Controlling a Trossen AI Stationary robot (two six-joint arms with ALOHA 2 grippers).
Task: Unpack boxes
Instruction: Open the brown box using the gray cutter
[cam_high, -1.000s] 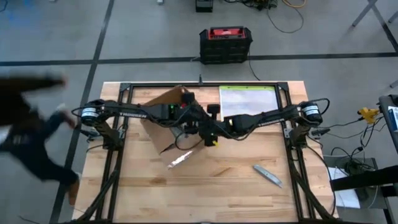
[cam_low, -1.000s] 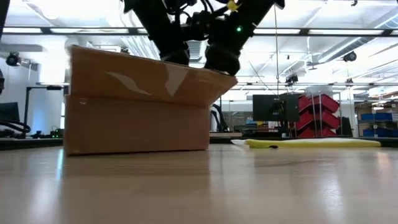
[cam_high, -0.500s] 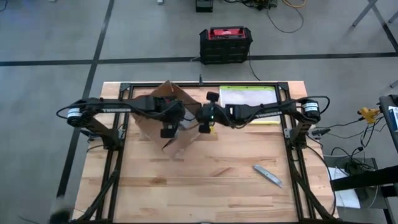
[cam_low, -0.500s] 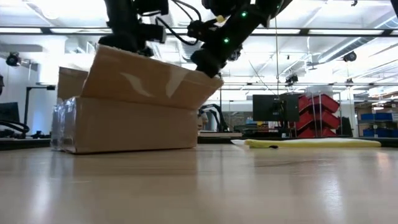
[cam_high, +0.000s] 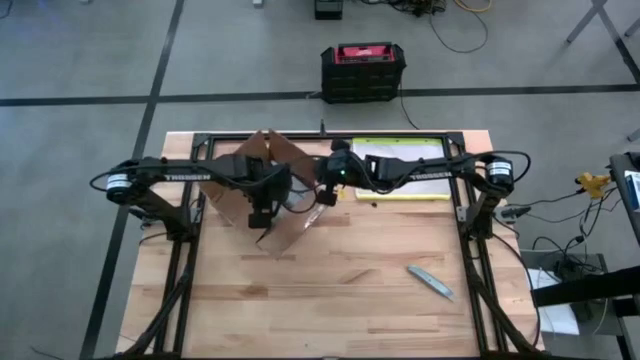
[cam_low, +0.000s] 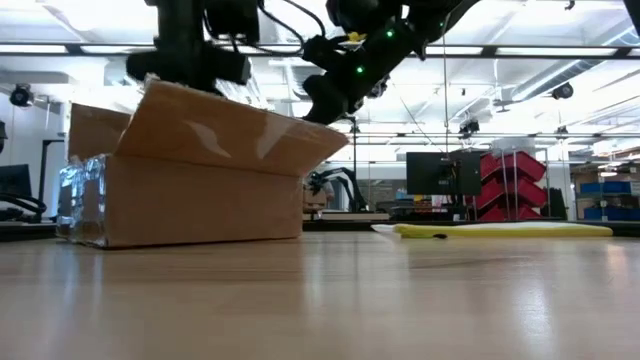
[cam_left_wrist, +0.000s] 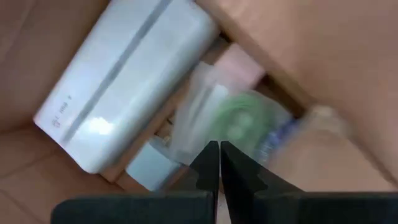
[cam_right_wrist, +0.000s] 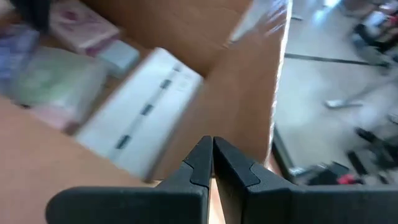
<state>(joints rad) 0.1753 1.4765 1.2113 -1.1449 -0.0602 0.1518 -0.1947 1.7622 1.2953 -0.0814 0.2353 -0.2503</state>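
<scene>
Two grippers work over one brown cardboard carton (cam_high: 262, 195), which sits toward 10 o'clock of the table's (cam_high: 370, 290) centre with its flaps raised. The left gripper (cam_high: 258, 213) hangs over the carton's open mouth; its wrist view shows the fingers pressed together, holding nothing. The right gripper (cam_high: 323, 193) stands at the carton's 3 o'clock edge, fingers likewise closed and empty, beside a taped flap (cam_low: 230, 135). Inside the carton lie a white case (cam_left_wrist: 124, 81), a pink packet (cam_right_wrist: 81, 25) and a green-printed clear bag (cam_left_wrist: 239, 121). Judged step: the flaps are parted and the contents exposed, none yet removed. The next move probably calls for the left fingers to spread, then descend onto one item while the flap is kept clear.
</scene>
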